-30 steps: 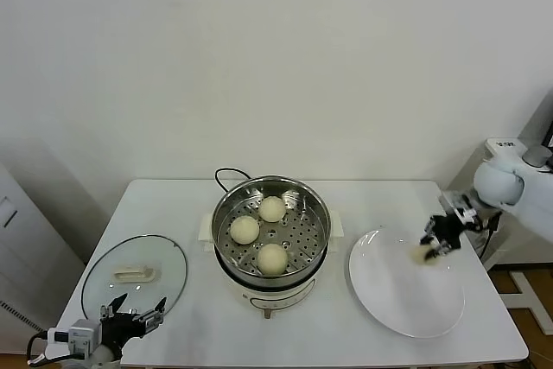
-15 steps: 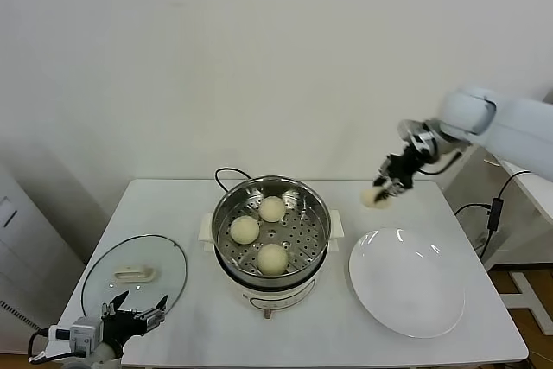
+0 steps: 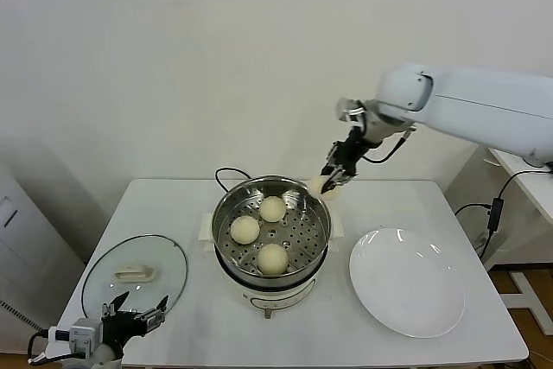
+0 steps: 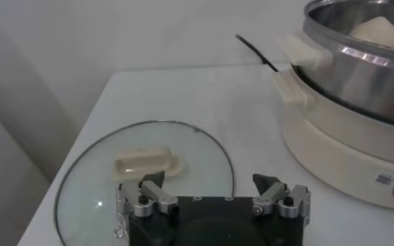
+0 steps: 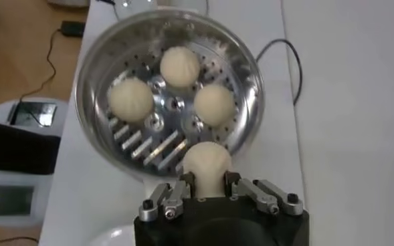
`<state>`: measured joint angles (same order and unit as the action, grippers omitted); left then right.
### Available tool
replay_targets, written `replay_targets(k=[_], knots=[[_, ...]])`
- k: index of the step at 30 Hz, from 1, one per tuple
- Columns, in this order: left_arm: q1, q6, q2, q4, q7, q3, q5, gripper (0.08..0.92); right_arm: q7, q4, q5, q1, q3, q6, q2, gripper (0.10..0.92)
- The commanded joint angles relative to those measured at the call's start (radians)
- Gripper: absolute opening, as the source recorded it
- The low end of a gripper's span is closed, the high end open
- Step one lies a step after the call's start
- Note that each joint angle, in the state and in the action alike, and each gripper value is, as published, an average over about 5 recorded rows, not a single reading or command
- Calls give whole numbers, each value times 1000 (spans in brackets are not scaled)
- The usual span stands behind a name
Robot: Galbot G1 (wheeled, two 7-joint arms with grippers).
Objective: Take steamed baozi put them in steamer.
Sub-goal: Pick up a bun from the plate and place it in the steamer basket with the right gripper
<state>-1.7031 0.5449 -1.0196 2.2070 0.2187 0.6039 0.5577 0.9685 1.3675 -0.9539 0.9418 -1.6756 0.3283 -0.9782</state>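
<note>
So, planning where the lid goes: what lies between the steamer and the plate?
Head view: only bare table between steamer and plate.

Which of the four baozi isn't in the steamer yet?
The round cream-white bun clamped in the right pincer, hanging at the shiny steel steamer rim; the other three already sit on its perforated tray.

Three steamed baozi point(image 3: 259, 232) occupy the left, rear and front of the steamer point(image 3: 271, 261) tray; the perforated right portion point(image 3: 304, 232) lies bare. The right gripper point(image 3: 335, 172), clamped on a fourth bun point(image 5: 207, 162), hangs above the steamer's rear-right rim. The white plate point(image 3: 406, 283) lies bare beside the steamer. The glass lid point(image 3: 136, 274) covers the table's left front, beside the parked, open-jawed left gripper point(image 3: 134, 314).
</note>
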Motion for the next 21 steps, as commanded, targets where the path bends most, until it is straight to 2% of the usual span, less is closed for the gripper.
replay_targets(k=[1,21], knots=[[-4,-1,-2,1,-1,3,0,823,-111,34,-55,-59,-22,83,-103,314],[-5,-5,-12,-14,-3,8,2,823,-218,30,38,-234,6,127,-122,314]])
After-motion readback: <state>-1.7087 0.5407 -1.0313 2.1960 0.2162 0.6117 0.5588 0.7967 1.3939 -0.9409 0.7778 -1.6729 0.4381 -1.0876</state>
